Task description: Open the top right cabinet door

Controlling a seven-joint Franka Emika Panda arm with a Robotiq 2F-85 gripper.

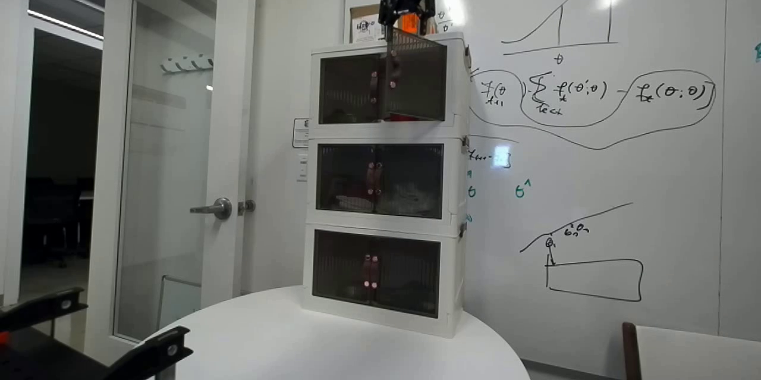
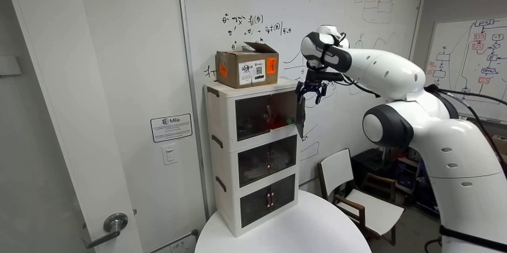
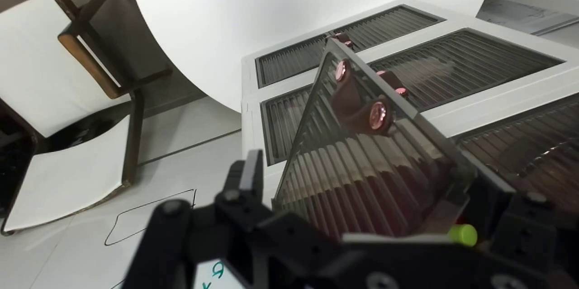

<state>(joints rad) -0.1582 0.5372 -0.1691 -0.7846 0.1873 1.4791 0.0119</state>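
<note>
While the gripper (image 1: 404, 24) points downward, its fingers (image 3: 251, 173) stand well apart and nothing is gripped. Just below the gripper: top right cabinet door (image 1: 419, 85), partly open, angled out from its unit, upper edge close to one fingertip; contact cannot be told. Brown handle (image 3: 350, 103) with pink studs on that door, also under the gripper. Cardboard box (image 2: 227, 61) beside the gripper, atop the white three-unit stack (image 2: 223, 162). Round white table (image 2: 305, 229) well below; white chair (image 2: 374, 209) low down, past the table edge.
</note>
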